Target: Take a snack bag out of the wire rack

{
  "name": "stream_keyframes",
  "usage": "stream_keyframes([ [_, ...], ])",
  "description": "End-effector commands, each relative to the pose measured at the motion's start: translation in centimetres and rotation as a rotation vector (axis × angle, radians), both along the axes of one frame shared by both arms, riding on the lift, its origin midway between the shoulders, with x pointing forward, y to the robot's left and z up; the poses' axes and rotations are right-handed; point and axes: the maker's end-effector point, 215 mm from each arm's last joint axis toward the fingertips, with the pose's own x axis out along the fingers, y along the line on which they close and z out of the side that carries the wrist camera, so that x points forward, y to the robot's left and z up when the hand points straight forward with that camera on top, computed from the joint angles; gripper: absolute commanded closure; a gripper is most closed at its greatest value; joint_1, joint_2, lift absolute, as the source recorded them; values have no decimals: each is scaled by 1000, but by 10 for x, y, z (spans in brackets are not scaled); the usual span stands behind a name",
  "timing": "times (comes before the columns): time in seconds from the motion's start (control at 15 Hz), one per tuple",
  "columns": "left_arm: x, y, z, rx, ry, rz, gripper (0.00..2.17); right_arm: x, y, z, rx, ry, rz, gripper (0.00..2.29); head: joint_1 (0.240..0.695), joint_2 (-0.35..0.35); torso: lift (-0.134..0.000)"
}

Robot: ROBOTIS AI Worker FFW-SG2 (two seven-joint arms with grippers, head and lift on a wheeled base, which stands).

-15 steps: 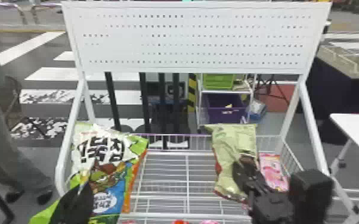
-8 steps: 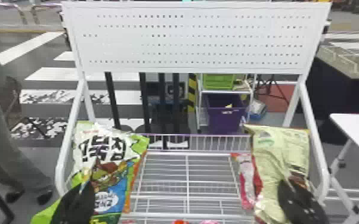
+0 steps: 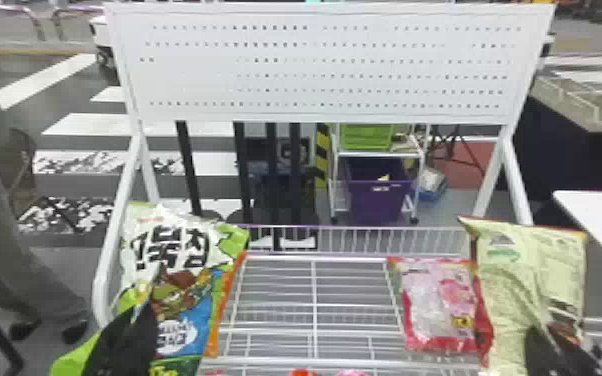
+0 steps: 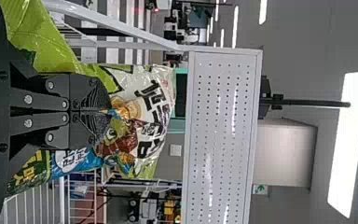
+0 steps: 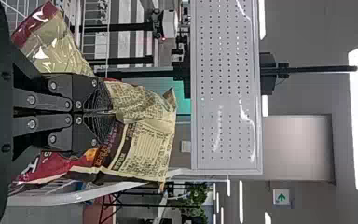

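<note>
Right hand (image 3: 540,337): fingers together, clamped on the beige bag (image 3: 510,270), which extends beyond the fingertips at the rack's right side. Left hand (image 3: 145,305): fingers together, clamped on the green bag (image 3: 180,250) at the left side. Between the hands, nearer the right: pink bag (image 3: 437,305), in the rack (image 3: 313,315). Beyond both hands: white perforated panel (image 3: 315,65).

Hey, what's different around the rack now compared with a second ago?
The pale green bag, now pinched by the right end effector, has moved to the robot's right, uncovering the left part of the pink bag. The pink bag stays put, and the left end effector stays at the green-and-white bag on the left.
</note>
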Motion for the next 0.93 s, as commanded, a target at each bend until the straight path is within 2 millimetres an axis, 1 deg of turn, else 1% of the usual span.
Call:
stream_keyframes([
  [0.0, 0, -2, 0, -3, 1, -2, 2115, 0, 1, 1, 1, -2, 0, 2246, 499, 0, 0],
  [0.87, -3, -1, 1, 0, 0, -2, 2115, -1, 5, 0, 7, 1, 13, 2246, 499, 0, 0],
])
